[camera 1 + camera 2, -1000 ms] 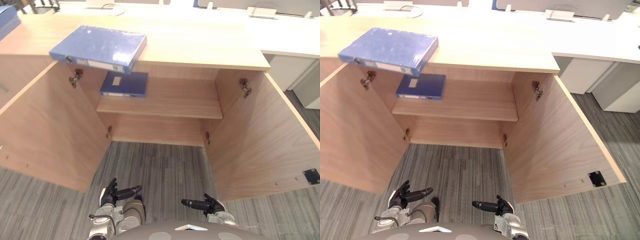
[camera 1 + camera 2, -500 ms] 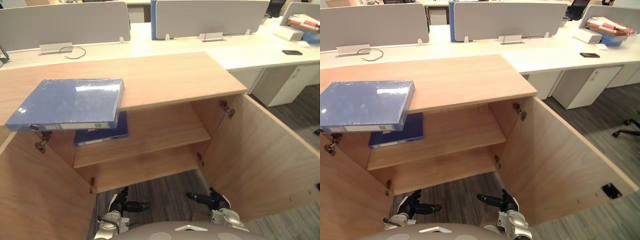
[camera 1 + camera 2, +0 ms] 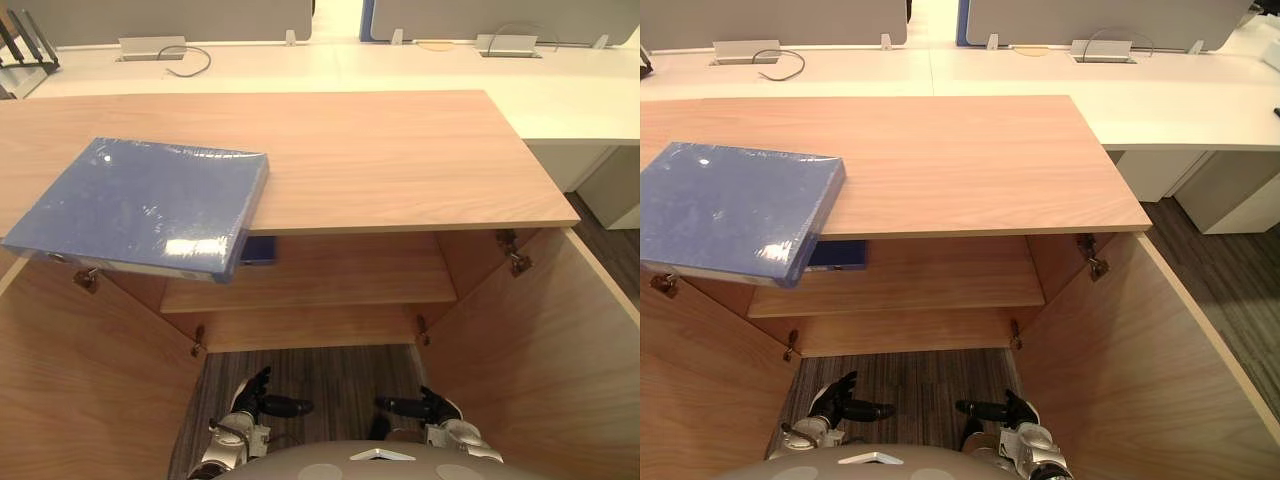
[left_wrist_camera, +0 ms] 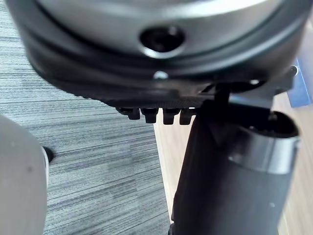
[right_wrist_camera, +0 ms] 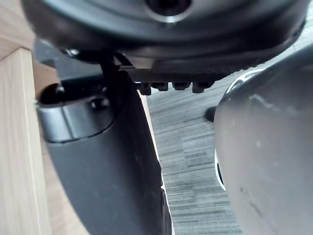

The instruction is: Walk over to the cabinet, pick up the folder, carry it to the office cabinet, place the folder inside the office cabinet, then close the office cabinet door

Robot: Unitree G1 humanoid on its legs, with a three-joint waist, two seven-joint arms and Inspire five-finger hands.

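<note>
Folder point(image 3: 140, 205) overhangs the cabinet top point(image 3: 380, 150) (front edge), well above left hand point(image 3: 248, 398) and right hand point(image 3: 437, 408), fingers relaxed, empty.

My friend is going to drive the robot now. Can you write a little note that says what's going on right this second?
Left hand: open, empty, low in front of the cabinet.
Right hand: open, empty, low beside it.
Blue folder: lying flat on the cabinet top, at its left, with its front edge hanging over.
Second blue folder: on the shelf inside.
Left door and right door: both open.
Done: the robot stands at the cabinet.
Left: pick up the blue folder, carry it, put it inside the office cabinet, close the door.
</note>
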